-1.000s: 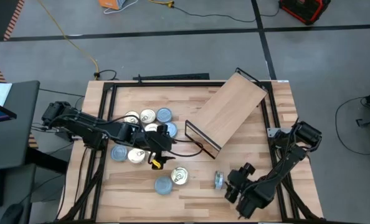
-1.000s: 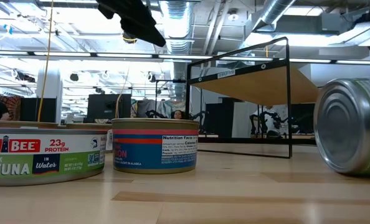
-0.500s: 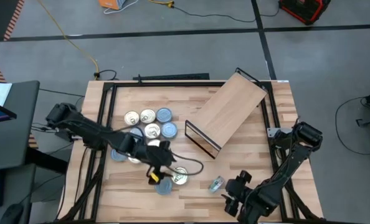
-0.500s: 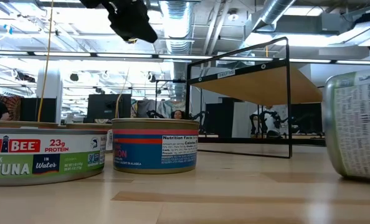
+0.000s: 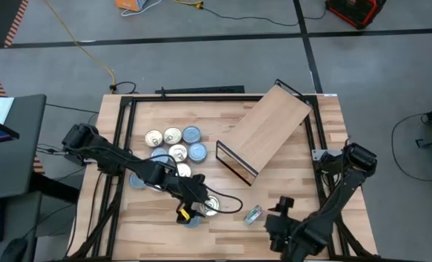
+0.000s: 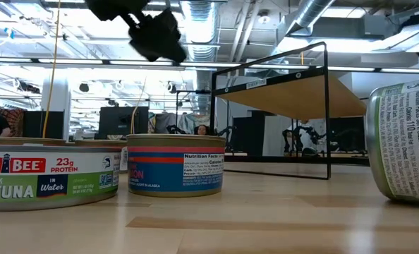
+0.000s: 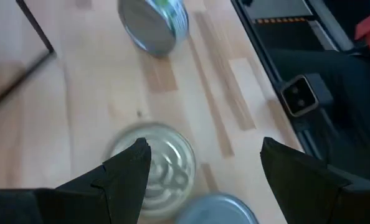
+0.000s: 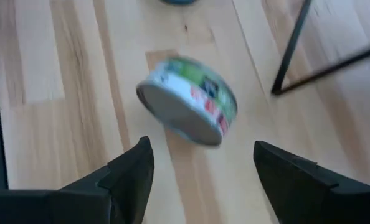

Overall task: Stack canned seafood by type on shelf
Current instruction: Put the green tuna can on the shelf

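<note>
Left hand (image 7: 200, 165): fingers spread, empty, above a gold-lidded tin (image 7: 152, 163) near the surface's (image 5: 274, 196) front edge. Right hand (image 8: 200, 162): fingers spread, empty, just right of a tilted green-labelled tin (image 8: 188, 101). The other tins (image 5: 174, 142) lie left of the shelf (image 5: 263, 131).

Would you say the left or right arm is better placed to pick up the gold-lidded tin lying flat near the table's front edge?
Left: its open gripper hovers directly over the gold-lidded tin.
</note>
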You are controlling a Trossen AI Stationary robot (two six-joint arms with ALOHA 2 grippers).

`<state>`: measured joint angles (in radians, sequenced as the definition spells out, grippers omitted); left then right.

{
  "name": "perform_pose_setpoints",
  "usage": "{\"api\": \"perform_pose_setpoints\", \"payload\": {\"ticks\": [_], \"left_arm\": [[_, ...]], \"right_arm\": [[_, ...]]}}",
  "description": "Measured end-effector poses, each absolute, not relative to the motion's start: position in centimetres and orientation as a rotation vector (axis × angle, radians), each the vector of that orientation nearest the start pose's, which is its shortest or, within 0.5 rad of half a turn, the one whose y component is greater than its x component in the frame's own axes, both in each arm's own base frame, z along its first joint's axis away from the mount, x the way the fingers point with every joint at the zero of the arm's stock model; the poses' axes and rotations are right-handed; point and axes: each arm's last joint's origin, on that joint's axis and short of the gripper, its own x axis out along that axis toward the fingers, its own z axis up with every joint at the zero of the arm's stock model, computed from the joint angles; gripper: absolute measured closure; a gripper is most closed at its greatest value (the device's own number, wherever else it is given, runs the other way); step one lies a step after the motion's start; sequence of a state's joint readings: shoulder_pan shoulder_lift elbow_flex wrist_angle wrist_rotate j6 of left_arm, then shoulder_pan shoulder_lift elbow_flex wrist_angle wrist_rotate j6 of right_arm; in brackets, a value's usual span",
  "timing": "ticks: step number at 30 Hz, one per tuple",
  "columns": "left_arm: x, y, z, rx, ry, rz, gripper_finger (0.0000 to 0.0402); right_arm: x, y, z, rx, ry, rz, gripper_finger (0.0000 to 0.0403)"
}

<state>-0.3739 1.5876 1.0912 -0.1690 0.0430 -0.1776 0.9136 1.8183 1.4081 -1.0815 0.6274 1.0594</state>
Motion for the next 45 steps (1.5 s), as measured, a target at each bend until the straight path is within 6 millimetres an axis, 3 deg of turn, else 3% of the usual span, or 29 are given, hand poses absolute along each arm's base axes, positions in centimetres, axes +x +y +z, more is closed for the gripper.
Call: {"api": "perform_pose_setpoints", "payload": {"ticks": [7,12,20,25,32,42,45], "left_arm": [[31.9,-12.3,24.8,0.023,0.662,-0.294,0.0109],[31.5,-12.8,24.5,0.012,0.703,-0.317,0.0109],[30.7,-14.1,24.5,0.031,0.729,-0.332,0.0109],[29.8,-14.1,25.5,0.108,0.698,-0.277,0.0109],[29.3,-14.1,26.1,0.182,0.666,-0.29,0.0109],[28.2,-14.6,22.0,0.186,0.52,-0.285,0.0109],[27.8,-14.5,22.6,0.207,0.486,-0.252,0.0109]], "right_arm": [[25.8,24.2,23.3,-0.104,1.07,-0.2,0.0101],[27.2,23.5,24.3,-0.116,1.098,-0.126,0.0096],[27.8,23.1,24.6,-0.12,1.123,-0.077,0.0045],[28.2,22.9,24.6,-0.128,1.156,0.005,0.0012],[29.5,21.3,24.5,-0.153,1.203,0.087,0.0024],[29.6,21.4,24.5,-0.214,1.187,0.143,0.004],[29.4,21.7,24.5,-0.277,1.183,0.192,0.0042]]}}
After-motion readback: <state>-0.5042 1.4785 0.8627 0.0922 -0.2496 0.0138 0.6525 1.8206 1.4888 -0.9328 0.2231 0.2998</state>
